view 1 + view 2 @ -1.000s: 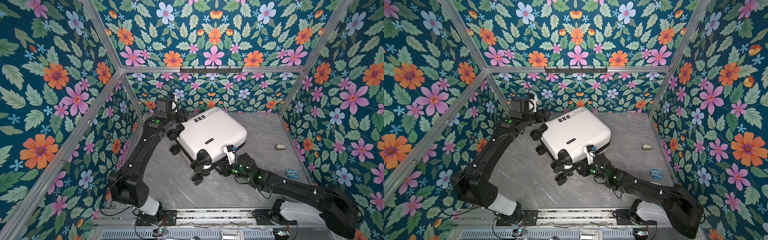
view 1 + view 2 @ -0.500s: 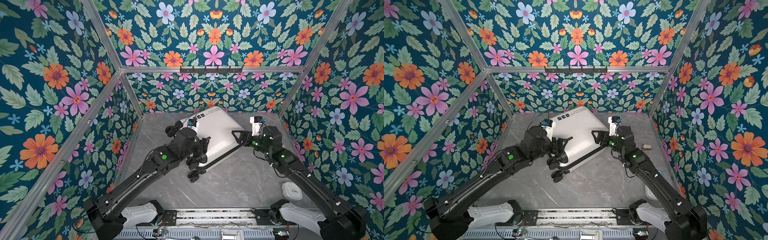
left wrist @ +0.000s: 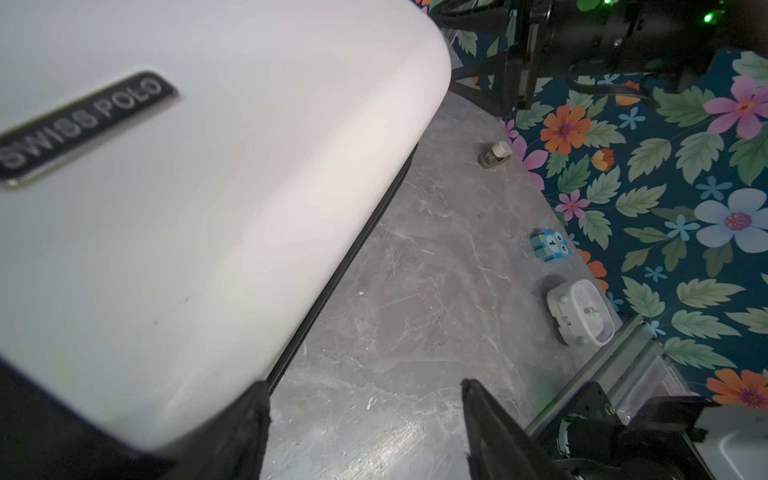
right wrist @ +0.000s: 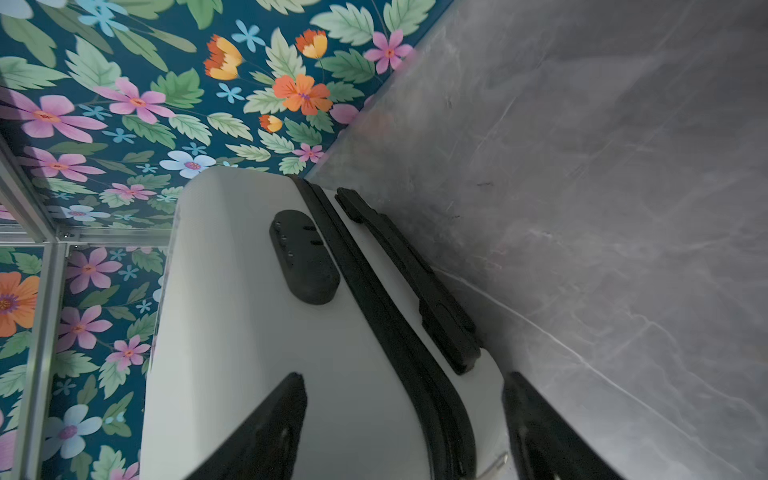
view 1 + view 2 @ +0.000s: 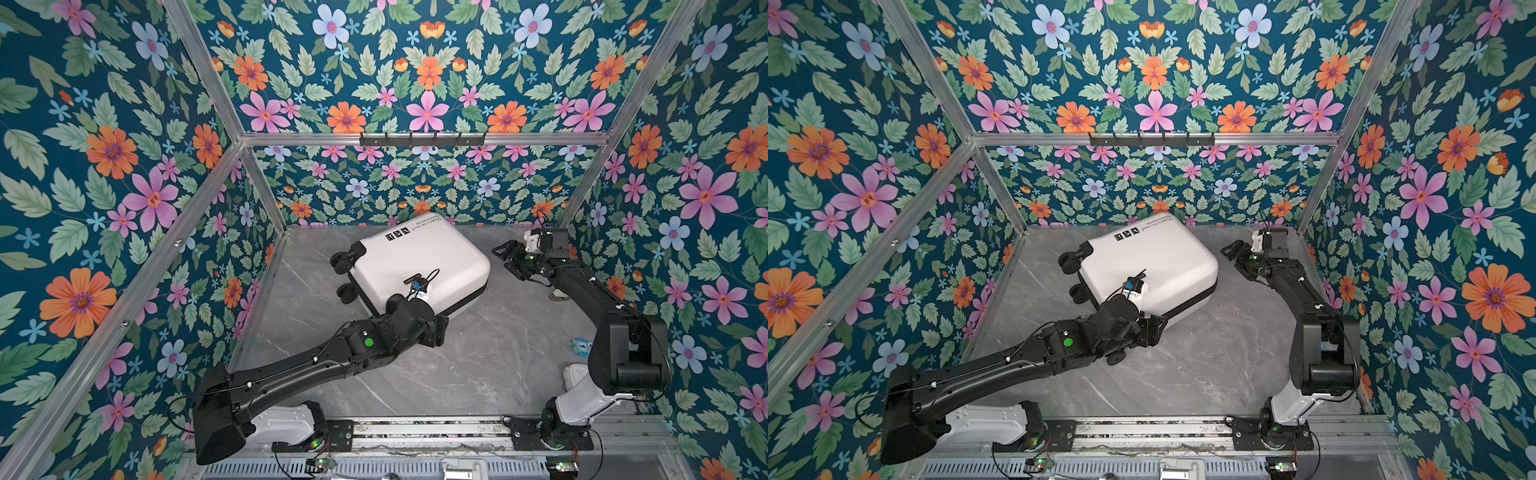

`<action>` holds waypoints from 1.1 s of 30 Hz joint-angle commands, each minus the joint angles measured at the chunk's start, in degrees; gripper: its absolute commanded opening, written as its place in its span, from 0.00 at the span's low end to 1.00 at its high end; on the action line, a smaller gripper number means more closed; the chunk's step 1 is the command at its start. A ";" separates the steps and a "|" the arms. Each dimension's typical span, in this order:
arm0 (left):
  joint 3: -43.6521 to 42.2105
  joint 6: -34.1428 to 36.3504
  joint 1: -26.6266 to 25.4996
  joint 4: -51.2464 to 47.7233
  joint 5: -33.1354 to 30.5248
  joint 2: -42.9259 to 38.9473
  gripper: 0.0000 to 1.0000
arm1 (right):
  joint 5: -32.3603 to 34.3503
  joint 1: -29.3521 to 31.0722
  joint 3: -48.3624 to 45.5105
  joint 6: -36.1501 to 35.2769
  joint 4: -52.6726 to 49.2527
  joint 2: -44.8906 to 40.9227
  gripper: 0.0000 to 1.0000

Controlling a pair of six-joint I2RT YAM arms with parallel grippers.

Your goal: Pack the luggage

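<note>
Both arms have changed posts. The left gripper [image 5: 436, 330] has come round from the back left corner to the near edge of the luggage [image 5: 419, 262]. Its jaws are apart, with one finger at the white shell's corner and the other over bare table, clamped on nothing. The right gripper [image 5: 508, 259] has swung up from low centre to the right of the case. It is spread wide and just short of the handle [image 4: 415, 282], which the right wrist view shows lined up between its jaws.

The luggage lies flat and shut at the centre of both top views. Its wheels point left and the printed text is at its upper edge, so it has turned only slightly. My read is that nobody has hold of it, the arms are bracketing it to open it, and the packing is hardly begun.

At the right edge of the grey marble-look table [image 5: 457, 365], a blue toy block [image 3: 550, 245] and a white box [image 3: 579, 318] lie out. The floral walls [image 5: 124, 166] close in tight, and a hook rail [image 5: 422, 140] runs across the back.
</note>
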 commanded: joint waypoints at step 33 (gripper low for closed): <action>-8.77 0.10 31.38 -5.02 6.36 -16.37 0.85 | -4.19 17.03 -17.61 8.99 19.39 -3.79 0.59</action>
